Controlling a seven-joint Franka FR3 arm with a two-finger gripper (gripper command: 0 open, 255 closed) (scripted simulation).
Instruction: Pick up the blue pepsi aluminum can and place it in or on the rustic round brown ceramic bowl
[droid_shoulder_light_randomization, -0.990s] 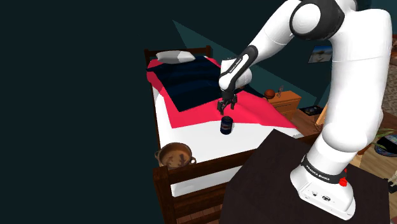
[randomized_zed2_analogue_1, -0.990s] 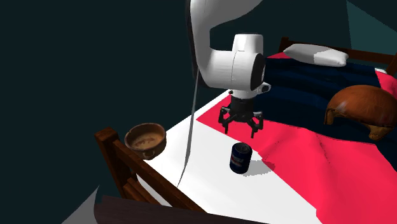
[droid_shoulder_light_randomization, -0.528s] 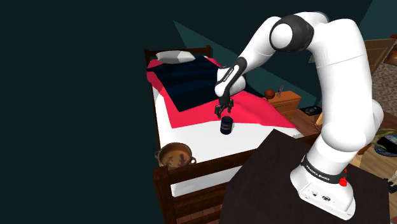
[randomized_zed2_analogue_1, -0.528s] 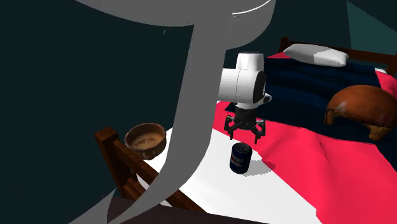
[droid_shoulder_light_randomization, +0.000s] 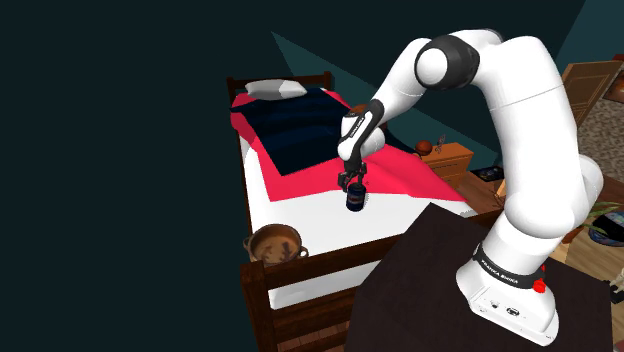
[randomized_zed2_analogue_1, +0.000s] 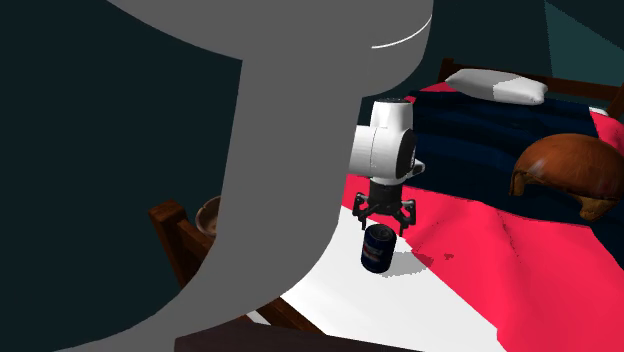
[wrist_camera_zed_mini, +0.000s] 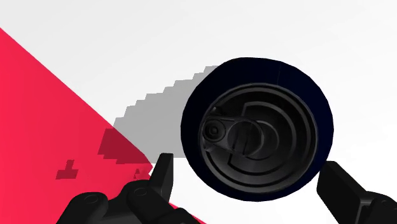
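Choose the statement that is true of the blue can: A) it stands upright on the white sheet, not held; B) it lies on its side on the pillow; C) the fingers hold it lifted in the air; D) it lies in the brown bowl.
A: the can stands upright on the white sheet, and the fingers stand apart at its two sides without touching it.

Can (droid_shoulder_light_randomization: 355, 198) upright on bed (droid_shoulder_light_randomization: 290, 215), tool (droid_shoulder_light_randomization: 352, 184) just above

A bedroom in a home: 1 wooden-framed bed (droid_shoulder_light_randomization: 295, 215) with a white sheet, a red blanket (droid_shoulder_light_randomization: 400, 175) and a navy cover (droid_shoulder_light_randomization: 295, 130). A white pillow (droid_shoulder_light_randomization: 275, 89) lies at its headboard end, and a wooden nightstand (droid_shoulder_light_randomization: 455, 160) stands beside its long edge.
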